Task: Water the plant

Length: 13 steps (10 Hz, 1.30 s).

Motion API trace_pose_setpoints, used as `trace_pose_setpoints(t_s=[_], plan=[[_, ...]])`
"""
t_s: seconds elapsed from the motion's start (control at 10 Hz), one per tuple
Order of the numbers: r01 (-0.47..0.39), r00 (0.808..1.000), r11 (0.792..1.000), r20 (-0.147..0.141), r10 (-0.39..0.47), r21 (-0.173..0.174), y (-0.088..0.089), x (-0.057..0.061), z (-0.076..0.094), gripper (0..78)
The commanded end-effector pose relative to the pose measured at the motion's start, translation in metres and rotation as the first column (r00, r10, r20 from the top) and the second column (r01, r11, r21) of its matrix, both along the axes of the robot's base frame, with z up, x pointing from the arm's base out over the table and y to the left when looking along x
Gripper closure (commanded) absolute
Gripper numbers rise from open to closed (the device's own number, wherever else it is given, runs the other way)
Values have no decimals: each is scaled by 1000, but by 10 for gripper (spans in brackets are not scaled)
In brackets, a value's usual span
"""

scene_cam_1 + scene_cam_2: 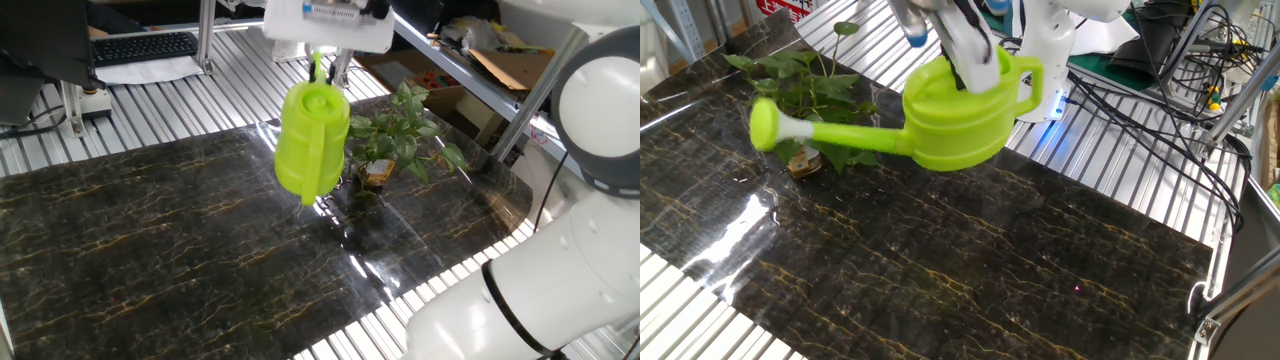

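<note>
While the pincer [962, 62] clamps the watering can [950, 125], the plant [805, 95] sprawls leafy, green.

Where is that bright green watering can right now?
The watering can hangs in the air above the dark marble table, held from above by the gripper, its spout slanting slightly up toward the plant beside it.

The watering can [955, 125] looks like smooth, shiny green plastic, the table top [940, 260] is dark shiny stone with gold lines and bright glare, the ribbed bench [150, 105] is metal, and the plant [400, 135] has soft leaves.
</note>
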<state>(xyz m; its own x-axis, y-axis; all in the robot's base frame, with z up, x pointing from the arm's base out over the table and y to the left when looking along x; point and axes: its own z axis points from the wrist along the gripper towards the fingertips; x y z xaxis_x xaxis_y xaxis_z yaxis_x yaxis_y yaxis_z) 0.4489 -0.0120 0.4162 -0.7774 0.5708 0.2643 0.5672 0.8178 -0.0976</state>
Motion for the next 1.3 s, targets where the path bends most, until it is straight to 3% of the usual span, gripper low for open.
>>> trace_pose_setpoints(t_s=[0.1, 0.4, 0.7, 0.9, 1.0, 1.1, 1.3], plan=[[-554, 825, 832, 108, 555, -36, 46, 3, -108, 764], [-629, 768, 777, 125, 628, -36, 46, 4, -122, 764], [-651, 746, 757, 144, 650, -47, 46, 5, -122, 764], [-656, 741, 754, 161, 653, -36, 46, 4, -122, 764], [-669, 714, 741, 222, 664, -60, 46, -1, -125, 764], [-680, 705, 731, 231, 671, -49, 45, -2, -126, 764], [-686, 705, 727, 242, 667, -5, 45, -2, -127, 764]])
